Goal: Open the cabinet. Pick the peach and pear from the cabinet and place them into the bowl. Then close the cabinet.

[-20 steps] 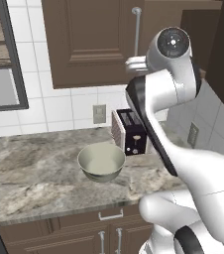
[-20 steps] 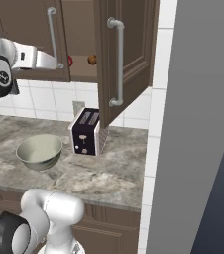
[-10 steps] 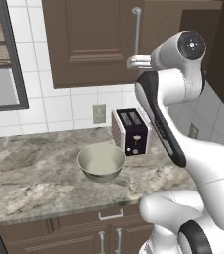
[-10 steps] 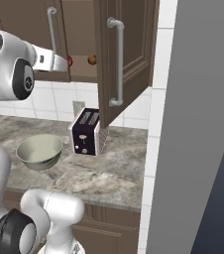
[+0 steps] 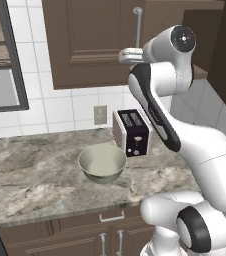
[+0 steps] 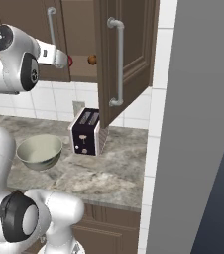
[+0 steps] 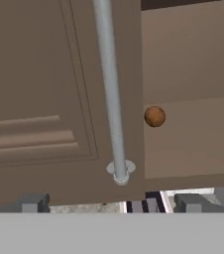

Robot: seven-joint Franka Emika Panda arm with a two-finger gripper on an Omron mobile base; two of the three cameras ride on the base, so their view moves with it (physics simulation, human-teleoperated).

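Note:
The dark brown cabinet [image 5: 85, 45] has its left door [image 7: 34, 74] closed and its right door [image 6: 134, 44] swung open. My gripper [image 7: 113, 202] hovers at shelf height in front of the left door's silver bar handle [image 7: 109, 89], open, with nothing between its fingertips [image 7: 32, 202]. In the right base view the deep red pear [image 6: 70, 60] sits on the shelf just beyond the hand [image 6: 52, 53], partly hidden by it. The peach is in plain view. Below on the counter stands the pale grey-green bowl [image 5: 102, 162], empty.
The small brown round peach [image 7: 154, 116] lies on the cabinet shelf to the right of the pear. A dark toaster [image 5: 131, 132] stands behind the bowl against the tiled wall. A tall grey panel [image 6: 203, 124] borders the counter's right end.
The arm's upper joints have risen and swung, and the hand has crept closer to the left door's handle. The doors, fruit and bowl have not moved.

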